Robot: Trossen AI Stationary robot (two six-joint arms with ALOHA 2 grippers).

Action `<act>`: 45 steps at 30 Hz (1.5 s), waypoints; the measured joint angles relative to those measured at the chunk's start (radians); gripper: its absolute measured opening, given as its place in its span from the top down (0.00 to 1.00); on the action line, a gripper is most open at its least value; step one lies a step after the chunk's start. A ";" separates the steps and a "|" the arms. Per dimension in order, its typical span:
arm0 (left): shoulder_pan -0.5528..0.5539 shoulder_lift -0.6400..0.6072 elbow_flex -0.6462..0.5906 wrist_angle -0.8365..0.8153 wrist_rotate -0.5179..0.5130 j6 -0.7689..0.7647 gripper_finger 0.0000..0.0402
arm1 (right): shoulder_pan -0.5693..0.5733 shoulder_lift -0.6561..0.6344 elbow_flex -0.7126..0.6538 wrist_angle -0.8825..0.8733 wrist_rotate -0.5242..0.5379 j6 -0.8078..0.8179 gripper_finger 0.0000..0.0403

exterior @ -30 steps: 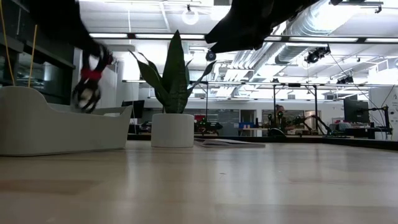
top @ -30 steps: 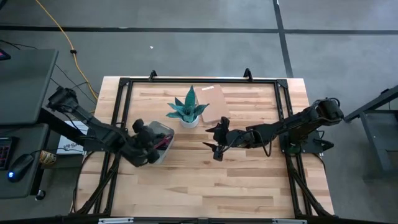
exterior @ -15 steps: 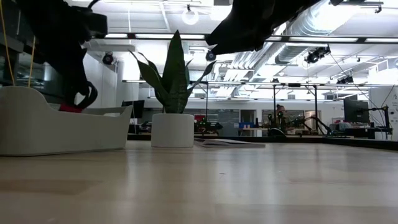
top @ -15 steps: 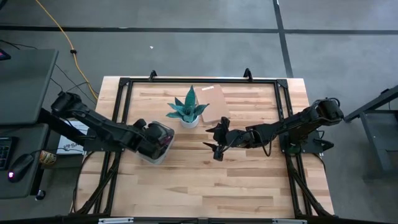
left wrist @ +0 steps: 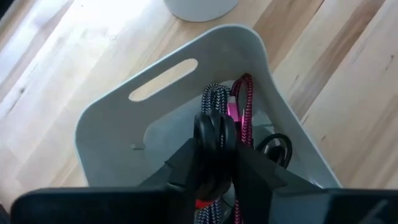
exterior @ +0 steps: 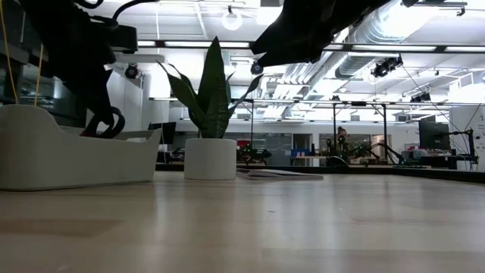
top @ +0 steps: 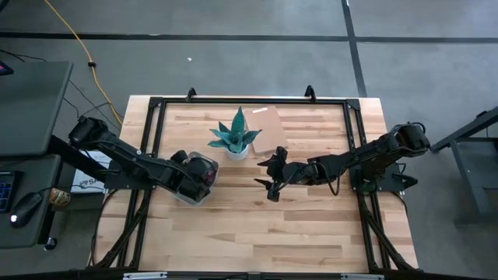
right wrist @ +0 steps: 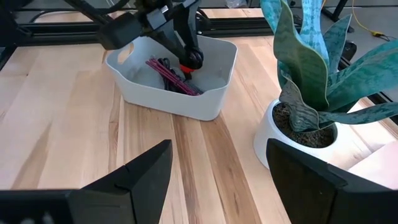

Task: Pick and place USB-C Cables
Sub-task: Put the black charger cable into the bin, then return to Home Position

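Two dark jointed arms [top: 132, 159] (black wiring)

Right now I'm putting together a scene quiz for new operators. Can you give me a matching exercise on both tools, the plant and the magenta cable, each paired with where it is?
Things:
1. left tool
2. right tool
3. potted plant
4. magenta cable

Places or states:
A. open, above the bare table, facing the plant
B. lying inside the white bin
C. down in the bin, at a black cable
D. standing on the table between the bin and the right arm

Pairs: 1-C, 2-A, 3-D, 4-B
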 joint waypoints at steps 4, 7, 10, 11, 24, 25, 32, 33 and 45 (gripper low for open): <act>0.000 0.002 0.000 0.001 -0.016 0.000 0.77 | 0.000 0.000 0.000 0.000 0.000 0.000 0.37; 0.000 0.002 0.000 0.003 -0.031 -0.001 0.72 | 0.000 0.000 0.000 0.000 0.000 0.000 0.37; 0.000 0.002 0.000 0.018 -0.031 0.000 0.68 | 0.000 0.000 0.000 0.000 0.000 0.000 0.37; 0.000 0.002 0.000 0.025 -0.031 0.000 0.66 | 0.000 0.000 0.000 0.000 0.000 0.000 0.37; -0.046 -0.007 0.076 0.239 -0.118 0.317 0.61 | 0.000 0.000 0.000 0.000 0.000 0.000 0.37; -0.061 -0.010 0.076 0.300 -0.137 0.388 0.61 | 0.000 0.000 0.000 0.000 0.000 0.000 0.37; -0.097 -0.038 -0.019 0.742 -0.091 0.787 0.61 | 0.000 0.000 0.000 -0.015 0.000 0.003 0.37; -0.085 -0.047 -0.049 0.811 -0.059 0.821 0.61 | 0.000 0.000 0.000 -0.022 0.000 0.005 0.37; 0.111 -0.326 -0.393 1.343 0.265 0.935 0.61 | 0.000 -0.003 0.000 -0.047 -0.001 -0.003 0.37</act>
